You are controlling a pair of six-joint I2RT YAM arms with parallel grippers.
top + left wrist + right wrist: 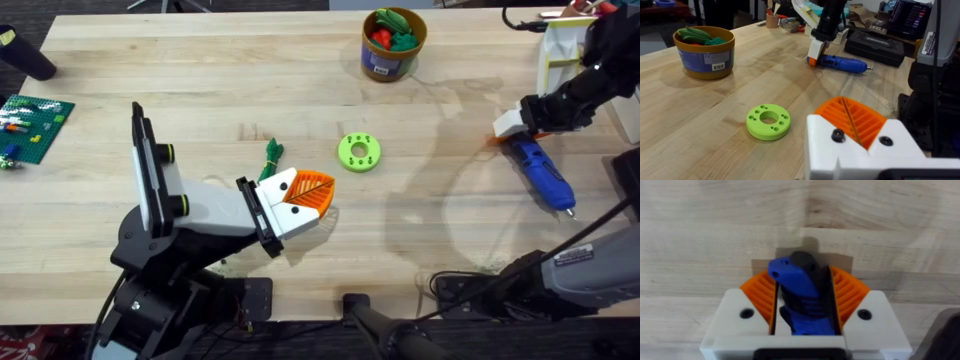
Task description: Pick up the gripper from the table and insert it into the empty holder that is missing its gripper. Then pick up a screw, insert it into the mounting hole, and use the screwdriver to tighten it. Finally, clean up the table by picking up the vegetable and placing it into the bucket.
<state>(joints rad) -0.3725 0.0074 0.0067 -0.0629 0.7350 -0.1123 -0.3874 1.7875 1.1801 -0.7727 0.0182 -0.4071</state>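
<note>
Overhead, step: the right gripper point(512, 126) sits on the blue-and-black end of the screwdriver point(540, 172), which lies flat on the counter point(200, 80) well to the right of the lime ring point(358, 152). I judge this the tool-pickup stage, before tightening.
Overhead, axis: the screwdriver's long axis runs diagonally, its thin bit pointing toward the arms' bases and away from the ring, its butt end toward the far edge.
Overhead, other items: the vegetable point(271, 157) lies just left of the ring, close to the left gripper point(305, 200); the bucket point(393, 44) stands beyond the ring.
Left wrist, left gripper: the orange pads point(852, 120) meet with nothing between them, closed and empty, near the ring point(768, 121).
Left wrist, tool: the screwdriver point(842, 63) lies beyond the ring, bit away from the bucket point(704, 51).
Right wrist, grip: the fingers point(760, 292) are closed around the blue body point(802, 297).
Next move: likely a lift, then turning the bit down toward the mounting hole.
</note>
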